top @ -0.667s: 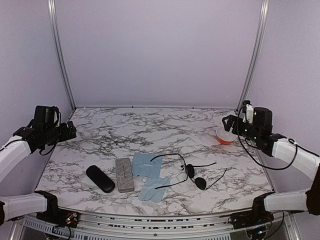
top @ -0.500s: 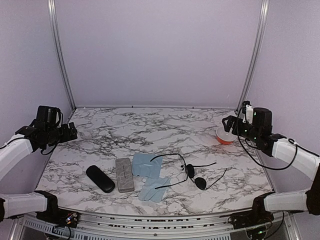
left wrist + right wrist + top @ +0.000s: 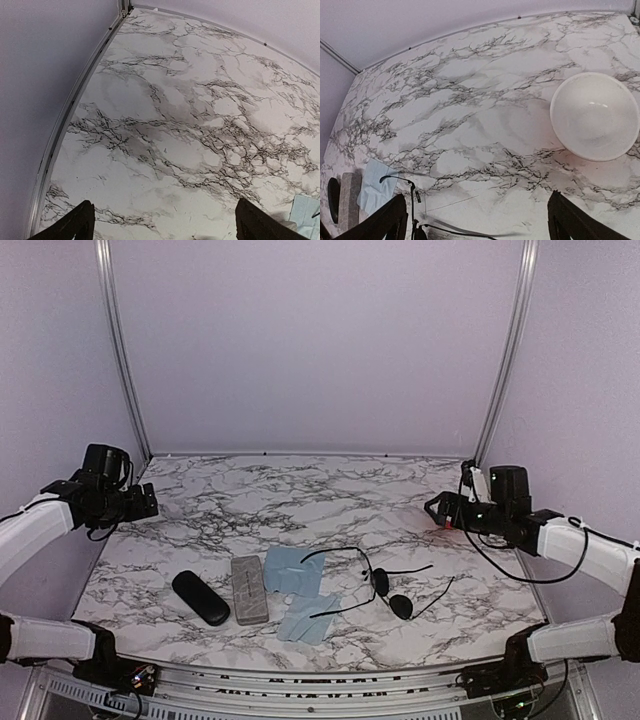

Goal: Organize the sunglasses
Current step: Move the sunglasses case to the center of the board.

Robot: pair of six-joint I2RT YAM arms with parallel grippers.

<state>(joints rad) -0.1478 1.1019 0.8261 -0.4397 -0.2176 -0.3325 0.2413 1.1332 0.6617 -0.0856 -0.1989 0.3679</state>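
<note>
Marble table [image 3: 300, 490] carries the sunglasses [image 3: 381, 583] at lower centre, temples running left-right, down-left of the right gripper [image 3: 435, 510], jaws spread; the left gripper [image 3: 148, 506], likewise spread, sits farther off.

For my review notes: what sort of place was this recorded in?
Probably a robot lab test cell: a marble-patterned tabletop boxed in by plain lilac walls and aluminium rails, with the left arm and right arm mounted at its near edge.

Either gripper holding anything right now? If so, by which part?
Nothing is held. The left gripper and right gripper both stand open and empty in the air; the sunglasses lie untouched on the marble between them.
</note>
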